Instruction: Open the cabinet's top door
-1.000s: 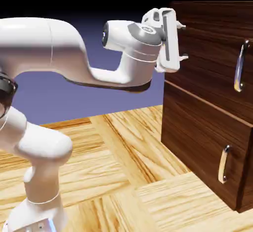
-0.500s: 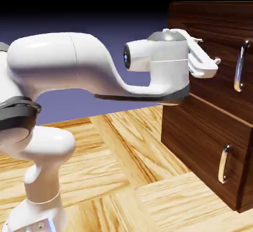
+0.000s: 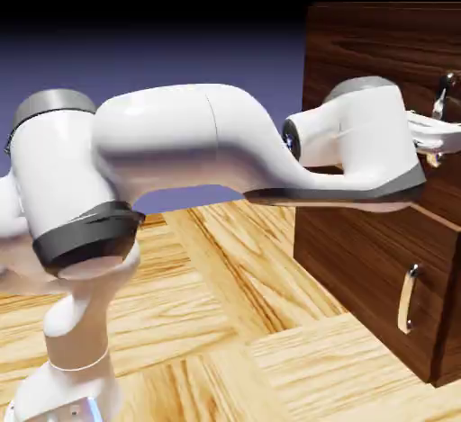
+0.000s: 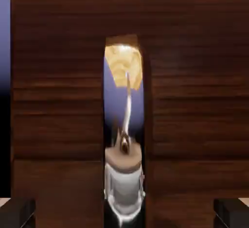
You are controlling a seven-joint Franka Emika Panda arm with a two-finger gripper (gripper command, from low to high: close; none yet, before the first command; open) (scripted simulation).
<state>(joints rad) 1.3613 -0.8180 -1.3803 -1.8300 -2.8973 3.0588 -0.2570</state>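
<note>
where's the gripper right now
In the exterior view, the gripper is at the right edge, beside the top door's handle and higher than the lower panel's handle. In the hand view, its tips stand apart at the bottom edge.

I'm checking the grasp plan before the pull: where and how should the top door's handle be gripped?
Probably around the middle of the silver handle, coming straight at the front of the top door, one finger on each side. The handle is a narrow upright bar bowed out from the wood, so its long sides suit a sideways pinch.
</note>
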